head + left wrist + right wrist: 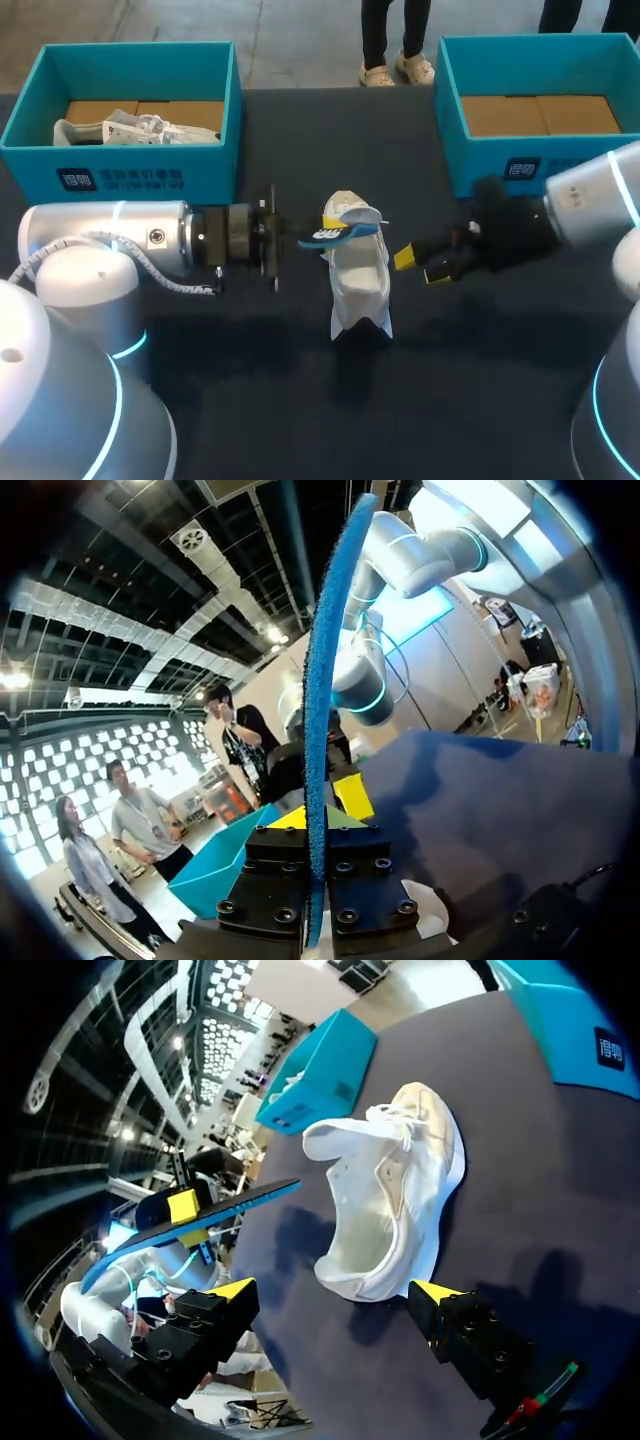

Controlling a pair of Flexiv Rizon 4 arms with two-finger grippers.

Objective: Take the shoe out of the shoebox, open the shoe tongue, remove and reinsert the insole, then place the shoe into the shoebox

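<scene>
The dark surface (480,380) carries everything, and the white shoe (357,272) stands on its sole near the middle, outside both boxes. One teal shoebox (120,172) sits beyond the shoe on the left arm's side with another pale shoe (130,128) lying inside. A second teal shoebox (490,170) sits beyond the shoe on the right arm's side, showing only its cardboard floor. The shoe's mouth gapes, with the tongue lifted away from the opening. Its upper looks soft and likely to fold under a squeeze, and the whole shoe seems light enough to skid if pushed. The firmer heel collar is probably the best place to brace or lift it. The blue insole (350,232) is out of the shoe and hangs just above its far end, clear of the opening. It looks thin, light and springy, so it will probably sag or buckle if driven in by its far tip. It is best held across its flat faces, as it is now, and fed in toe end first. The left pincer (320,815) is pressed onto the insole, one yellow tip on each face. The right pincer (420,266) is spread wide and empty, just beside the shoe's flank, not touching it.
</scene>
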